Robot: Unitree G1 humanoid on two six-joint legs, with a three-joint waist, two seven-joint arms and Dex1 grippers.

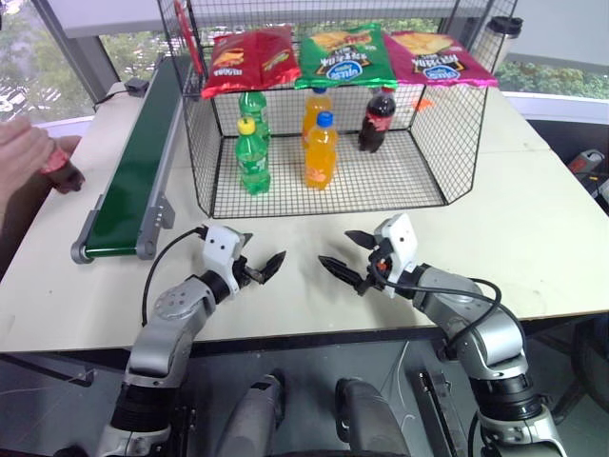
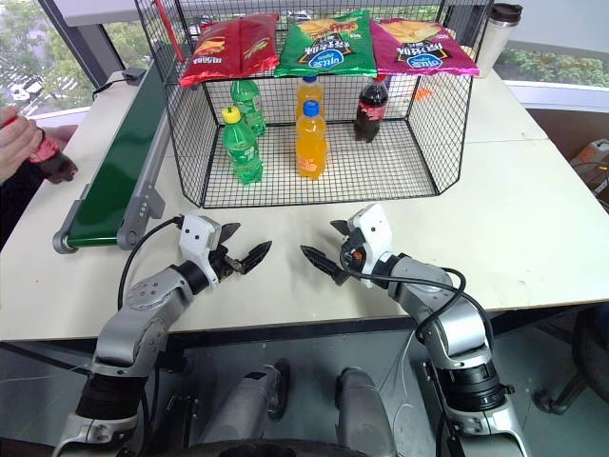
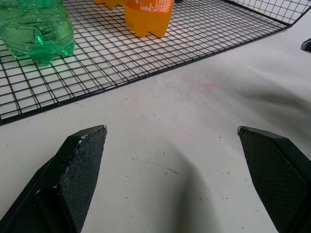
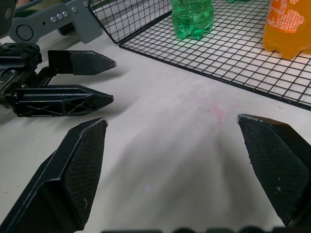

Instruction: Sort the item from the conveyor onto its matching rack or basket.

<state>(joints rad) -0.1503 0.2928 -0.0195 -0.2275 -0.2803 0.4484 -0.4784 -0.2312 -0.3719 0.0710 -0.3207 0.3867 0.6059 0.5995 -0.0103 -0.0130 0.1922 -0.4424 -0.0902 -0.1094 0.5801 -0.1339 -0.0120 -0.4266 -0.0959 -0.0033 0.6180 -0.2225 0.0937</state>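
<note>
Currently both arms wait over the near edge of the pale tabletop, tips angled toward each other. The left gripper has its two black fingers spread wide with nothing between them; the right gripper is likewise spread and empty. The wrist views confirm bare table between each pair of pads.

Farther back, the large black wire-mesh cage stands mid-table, its open front facing the robot. On its mesh floor stand two green soda bottles, two orange soda bottles and one cola bottle with red cap toward the right side. Three chip bags hang along its top.

Along the table's left edge runs the long dark-green conveyor belt in its grey metal frame; no item on the visible belt.

The task's item, a small plastic cola bottle with dark liquid and red label, is off the table's left edge, held in a person's hand.

Judgement: the step in hand is waiting for delivery. To do it well:
- keep the left gripper wide and ready, since the belt's near end lies on its side;
- once the bottle rests on the belt, grasp the body below the cap, upright;
- carry it through the open front, clear of the green bottles, and place it beside the cola already there.
</note>
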